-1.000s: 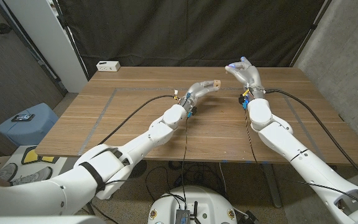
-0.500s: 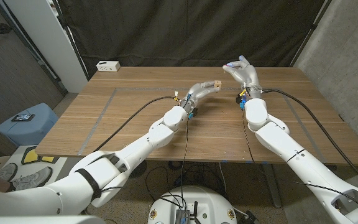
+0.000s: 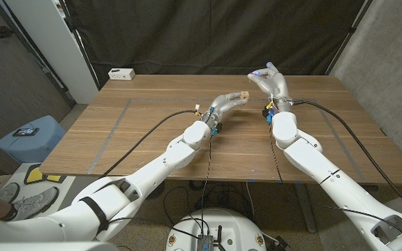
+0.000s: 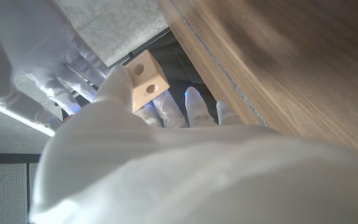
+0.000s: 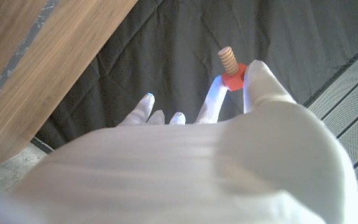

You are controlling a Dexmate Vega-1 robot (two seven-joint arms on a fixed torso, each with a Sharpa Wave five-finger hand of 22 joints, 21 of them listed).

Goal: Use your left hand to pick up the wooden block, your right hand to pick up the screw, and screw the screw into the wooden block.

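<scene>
My left hand (image 3: pixel 227 100) is raised above the middle of the table and holds a small pale wooden block (image 3: pixel 243 95) at its fingertips. The left wrist view shows the block (image 4: pixel 146 80) with two round holes, gripped between thumb and fingers. My right hand (image 3: pixel 272 81) is lifted to the right of the block, a short gap away. It pinches a screw (image 5: pixel 231 68) with a red hexagonal head and a tan threaded shaft between thumb and a finger; the shaft points away from the palm. Block and screw are apart.
The wooden table (image 3: pixel 159 132) carries a taped rectangle outline. A small white box (image 3: pixel 121 73) lies at its far left corner. A black curtain hangs behind, and a blue stool (image 3: pixel 28 134) stands left of the table.
My right hand has drifted slightly left, toward the block. The left hand keeps the block in nearly the same place.
</scene>
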